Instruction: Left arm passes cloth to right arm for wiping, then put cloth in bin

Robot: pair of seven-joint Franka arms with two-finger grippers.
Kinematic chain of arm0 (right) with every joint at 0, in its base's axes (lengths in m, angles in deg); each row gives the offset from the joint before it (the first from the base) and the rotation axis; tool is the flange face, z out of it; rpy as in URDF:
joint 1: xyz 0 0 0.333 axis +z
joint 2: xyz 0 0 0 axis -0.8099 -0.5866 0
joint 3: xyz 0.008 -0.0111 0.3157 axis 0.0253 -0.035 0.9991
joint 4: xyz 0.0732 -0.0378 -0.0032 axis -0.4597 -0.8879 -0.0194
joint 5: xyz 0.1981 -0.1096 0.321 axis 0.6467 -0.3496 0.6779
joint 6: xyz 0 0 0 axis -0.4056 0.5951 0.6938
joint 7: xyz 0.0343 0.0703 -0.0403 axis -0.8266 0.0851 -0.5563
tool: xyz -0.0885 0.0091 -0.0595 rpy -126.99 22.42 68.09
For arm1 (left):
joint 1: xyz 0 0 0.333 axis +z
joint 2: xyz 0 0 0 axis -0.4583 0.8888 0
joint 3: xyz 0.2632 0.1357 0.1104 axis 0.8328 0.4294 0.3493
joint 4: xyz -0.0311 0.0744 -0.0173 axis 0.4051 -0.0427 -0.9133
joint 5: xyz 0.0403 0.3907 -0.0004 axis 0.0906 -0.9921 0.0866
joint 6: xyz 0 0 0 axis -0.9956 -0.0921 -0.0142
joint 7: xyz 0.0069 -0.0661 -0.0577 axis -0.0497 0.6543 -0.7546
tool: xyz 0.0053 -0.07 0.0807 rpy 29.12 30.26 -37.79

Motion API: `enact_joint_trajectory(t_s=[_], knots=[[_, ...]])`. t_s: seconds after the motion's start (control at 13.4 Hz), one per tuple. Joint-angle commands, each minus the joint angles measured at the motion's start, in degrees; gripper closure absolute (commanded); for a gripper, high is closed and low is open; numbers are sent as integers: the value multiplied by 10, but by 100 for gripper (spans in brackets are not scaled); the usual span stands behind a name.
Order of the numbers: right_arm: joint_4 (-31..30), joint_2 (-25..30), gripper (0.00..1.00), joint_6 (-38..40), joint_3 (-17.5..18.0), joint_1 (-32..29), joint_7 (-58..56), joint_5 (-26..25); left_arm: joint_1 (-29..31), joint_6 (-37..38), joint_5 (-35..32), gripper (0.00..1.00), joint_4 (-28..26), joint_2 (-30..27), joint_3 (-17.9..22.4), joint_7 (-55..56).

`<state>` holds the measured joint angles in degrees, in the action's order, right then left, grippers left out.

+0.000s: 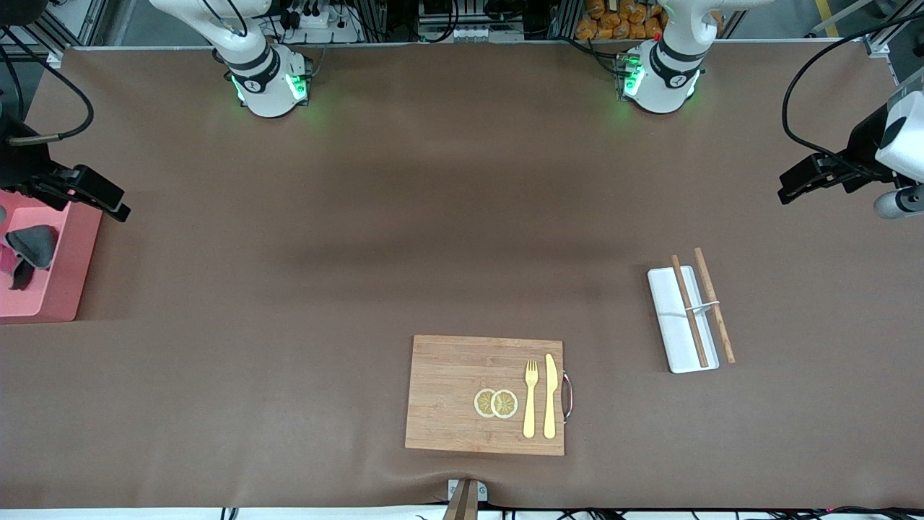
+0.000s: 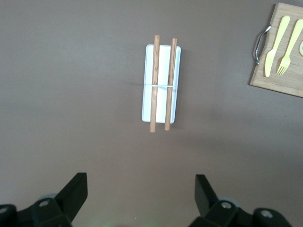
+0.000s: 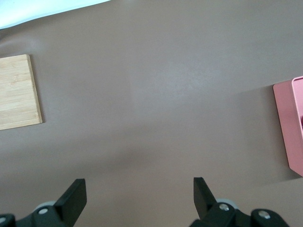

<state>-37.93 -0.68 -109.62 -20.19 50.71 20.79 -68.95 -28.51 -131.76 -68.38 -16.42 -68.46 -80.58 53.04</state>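
Observation:
The dark grey cloth, with a magenta edge showing, lies crumpled inside the pink bin at the right arm's end of the table. My right gripper hangs over the brown mat just beside the bin, open and empty. In the right wrist view its fingers stand wide apart over bare mat, and the bin's wall shows at the edge. My left gripper hangs over the left arm's end of the table, open and empty. Its fingertips frame bare mat, apart from the white tray.
The white tray carries two wooden chopsticks joined by a clip. A wooden cutting board nearer the front camera holds a yellow fork, a knife and two lemon slices.

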Motion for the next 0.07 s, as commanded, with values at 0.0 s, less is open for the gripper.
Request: enact_joint_trajectory(t_s=[0.0], knots=[[4, 2, 0, 3, 1, -1, -6, 6, 4, 9, 8, 0, -1, -12, 0, -13]])
